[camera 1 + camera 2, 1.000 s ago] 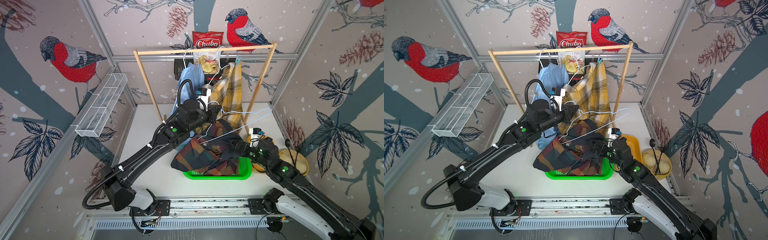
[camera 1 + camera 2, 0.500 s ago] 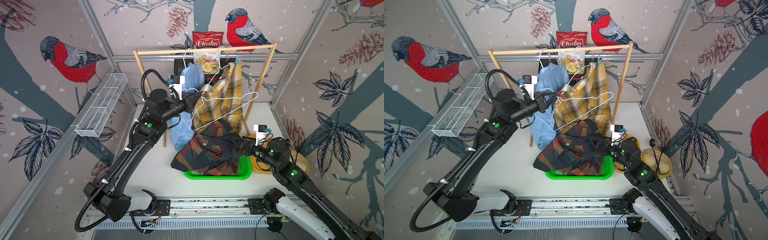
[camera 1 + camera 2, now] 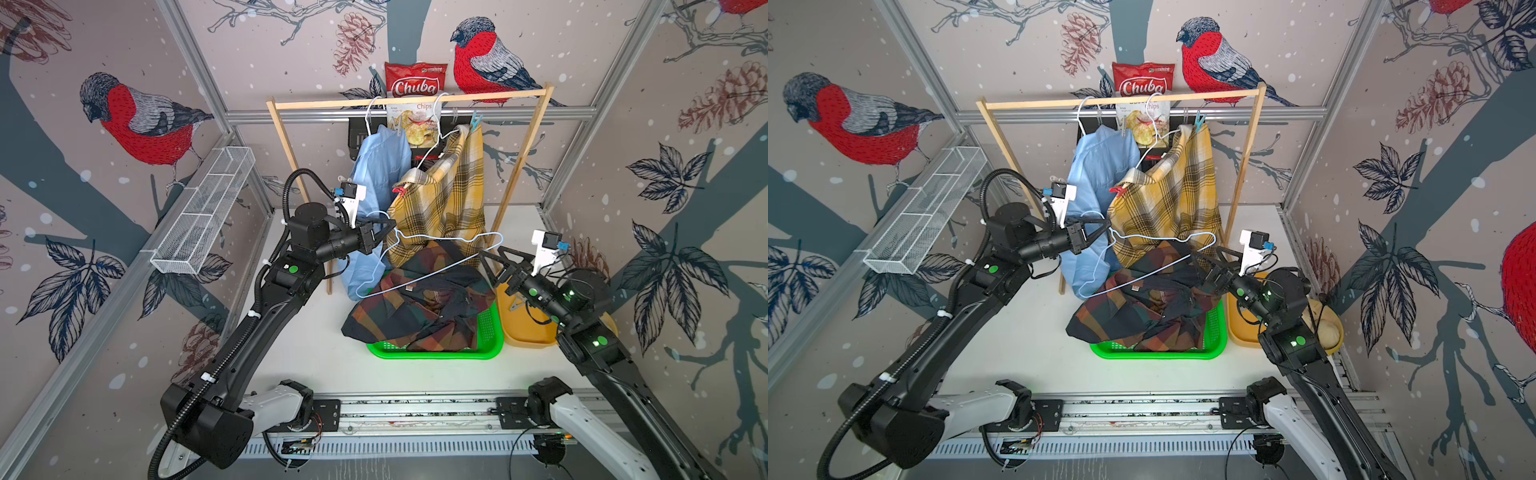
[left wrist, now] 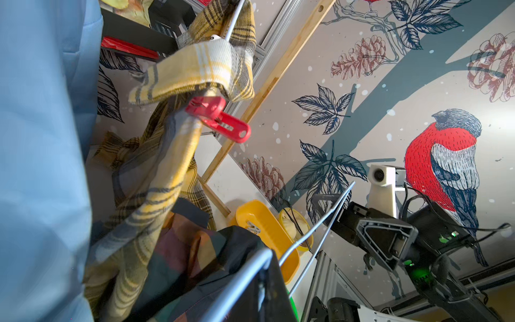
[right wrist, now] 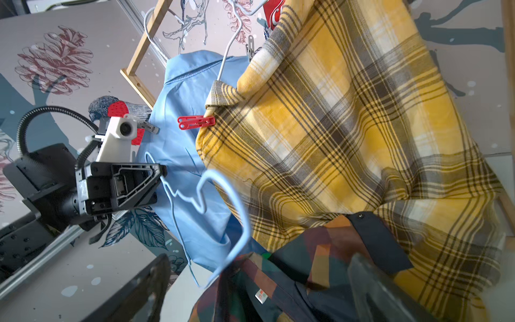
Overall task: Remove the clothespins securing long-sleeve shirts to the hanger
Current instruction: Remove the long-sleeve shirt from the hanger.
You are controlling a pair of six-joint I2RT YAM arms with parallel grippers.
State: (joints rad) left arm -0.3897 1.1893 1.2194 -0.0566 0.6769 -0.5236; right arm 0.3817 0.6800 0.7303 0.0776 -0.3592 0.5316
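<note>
Probably light, stiff and springy, the red clothespin (image 4: 220, 117) just above the left pincer (image 3: 388, 226), itself clamped on the wire hanger (image 5: 246, 223), wants squeezing at its tail; the right pincer (image 3: 494, 259) gapes empty.

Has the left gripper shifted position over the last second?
Yes. The left gripper, shut on the blue wire hanger, has drawn back from in front of the yellow plaid shirt toward the wooden rack's left post.

Both arms (image 3: 266, 324) blk w/ green LEDs (image 3: 293, 269), white base links (image 3: 270, 405), white wrist cams (image 3: 352, 198), corrugated blk hose (image 3: 303, 170).
</note>
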